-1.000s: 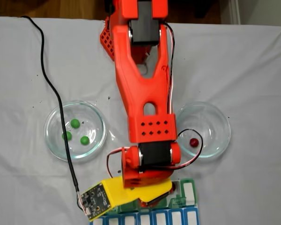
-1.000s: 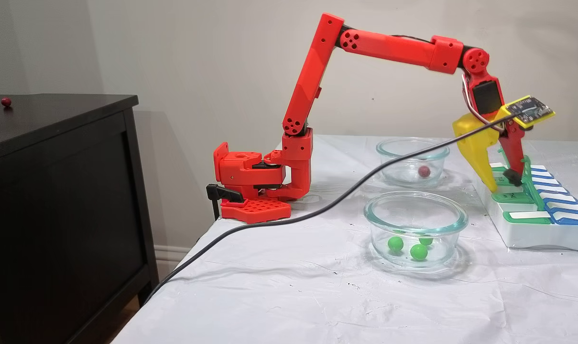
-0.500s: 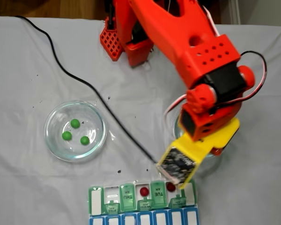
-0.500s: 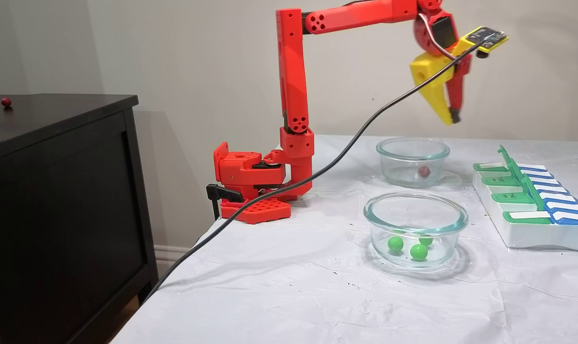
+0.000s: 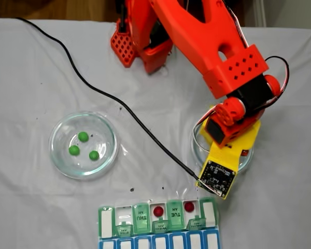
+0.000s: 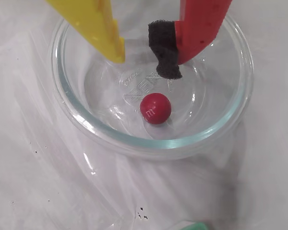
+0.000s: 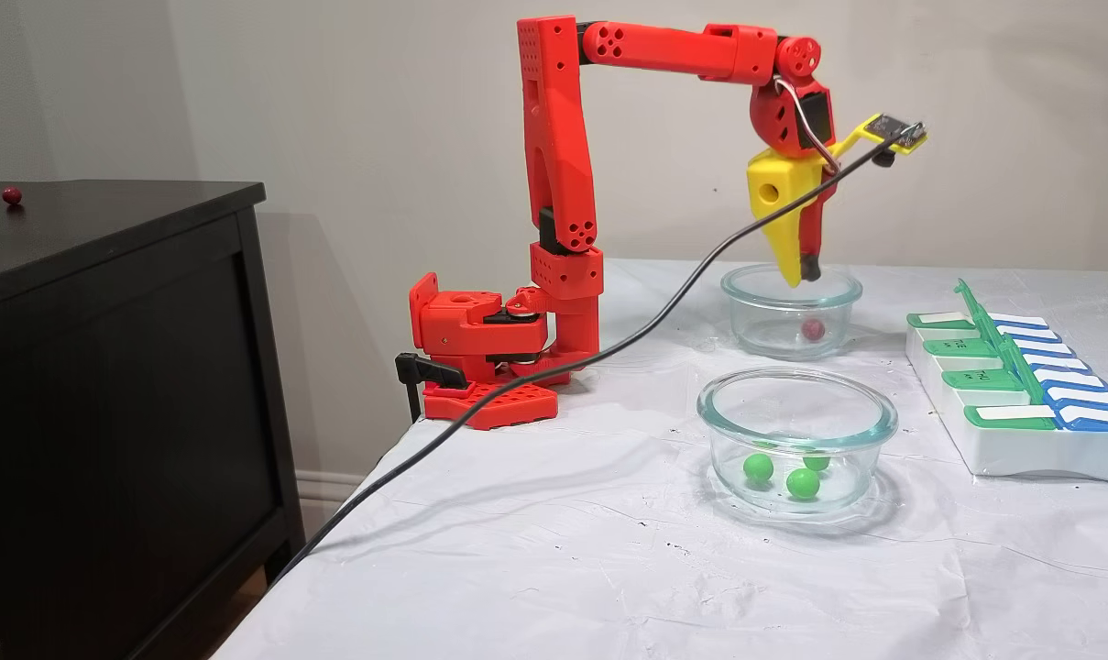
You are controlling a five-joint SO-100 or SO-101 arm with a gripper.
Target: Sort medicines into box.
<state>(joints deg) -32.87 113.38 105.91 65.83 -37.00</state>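
One dark red medicine ball [image 6: 155, 108] lies in the bottom of a clear glass dish [image 6: 149, 143]. My gripper [image 6: 144, 64] hangs open just above that dish, yellow finger left and red finger with a black pad right in the wrist view, holding nothing. From the side, my gripper [image 7: 801, 273] sits at the dish's rim, above the red ball [image 7: 812, 327]. Three green balls [image 5: 83, 136] lie in the left dish [image 5: 57, 155]. The box [image 5: 140, 220] holds two red balls [image 5: 158, 211] in open compartments.
A black cable [image 5: 119, 104] runs across the cloth to the camera board [image 5: 217, 176] on my wrist. My red base [image 7: 480, 348] is clamped at the table edge. The box [image 7: 1021, 454] stands right of the dishes. Another red ball [image 7: 11, 194] lies on the black cabinet.
My arm left the box, rose high, and swung over to the dish with the single red ball. It has come down to the rim. Two red balls now show in the box.
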